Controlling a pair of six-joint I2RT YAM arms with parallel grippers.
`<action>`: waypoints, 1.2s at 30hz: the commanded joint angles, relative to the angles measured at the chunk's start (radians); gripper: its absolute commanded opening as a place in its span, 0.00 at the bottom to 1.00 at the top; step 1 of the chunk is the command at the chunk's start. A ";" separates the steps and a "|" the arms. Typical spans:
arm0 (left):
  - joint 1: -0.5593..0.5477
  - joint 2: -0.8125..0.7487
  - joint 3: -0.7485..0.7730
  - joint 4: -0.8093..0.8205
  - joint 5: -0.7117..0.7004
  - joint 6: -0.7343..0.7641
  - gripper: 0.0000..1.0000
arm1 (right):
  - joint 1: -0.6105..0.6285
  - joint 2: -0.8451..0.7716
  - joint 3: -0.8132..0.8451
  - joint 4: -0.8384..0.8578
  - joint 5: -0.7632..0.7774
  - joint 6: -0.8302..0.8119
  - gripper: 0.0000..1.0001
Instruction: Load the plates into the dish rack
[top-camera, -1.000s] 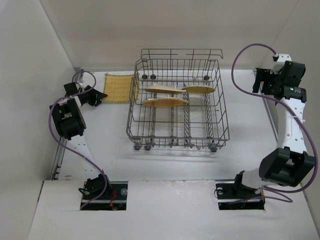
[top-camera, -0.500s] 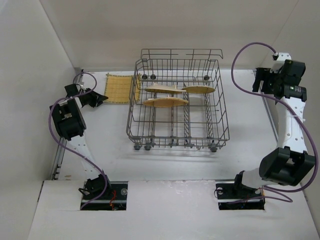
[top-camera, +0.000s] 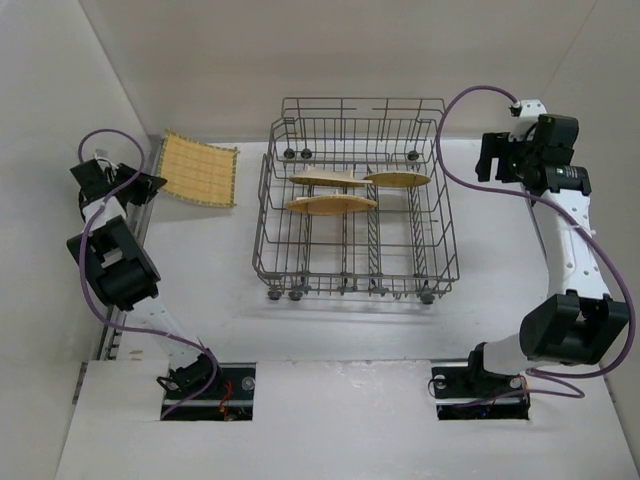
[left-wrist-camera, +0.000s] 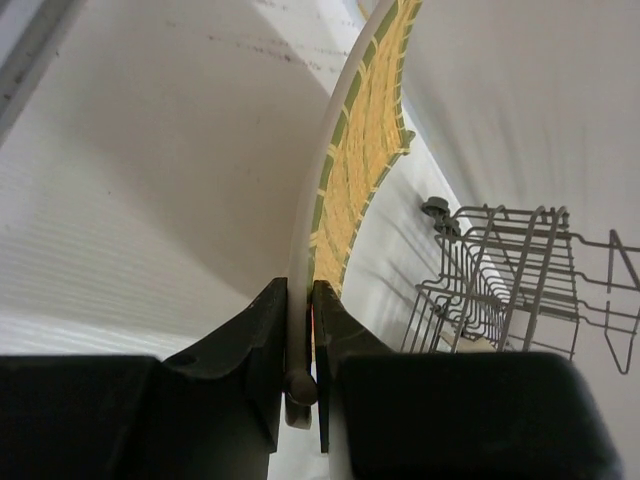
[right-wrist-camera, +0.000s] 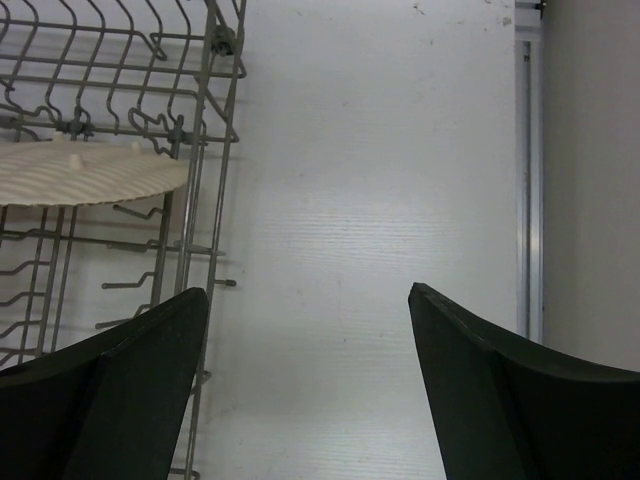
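The grey wire dish rack (top-camera: 440, 255) stands mid-table with three tan plates (top-camera: 332, 204) on edge in its back rows. My left gripper (top-camera: 150, 183) is shut on the rim of a pale yellow ribbed square plate (top-camera: 199, 169), held tilted above the table left of the rack. In the left wrist view the plate (left-wrist-camera: 362, 160) curves up from between my fingers (left-wrist-camera: 268, 340). My right gripper (top-camera: 490, 160) is open and empty above the table right of the rack. In the right wrist view one plate (right-wrist-camera: 90, 178) shows inside the rack (right-wrist-camera: 215, 110).
White walls close in on the left, back and right. A metal rail (right-wrist-camera: 528, 190) runs along the table's right edge. The rack has small wheels (top-camera: 290, 294) along its front side and a taller back rail (top-camera: 360, 105).
My left gripper has taken the ribbed plate off the table and swung it up and to the left, now tilted. My right gripper has moved left toward the rack's back right corner.
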 joint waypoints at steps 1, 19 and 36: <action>0.011 -0.107 -0.010 0.032 0.029 -0.007 0.00 | 0.018 0.007 0.048 0.066 -0.028 0.014 0.87; -0.026 -0.308 0.097 -0.044 0.024 -0.009 0.00 | 0.067 -0.045 0.016 0.109 -0.095 -0.001 0.87; -0.136 -0.437 0.243 -0.152 0.093 -0.027 0.00 | 0.162 -0.087 0.011 0.127 -0.152 -0.039 0.88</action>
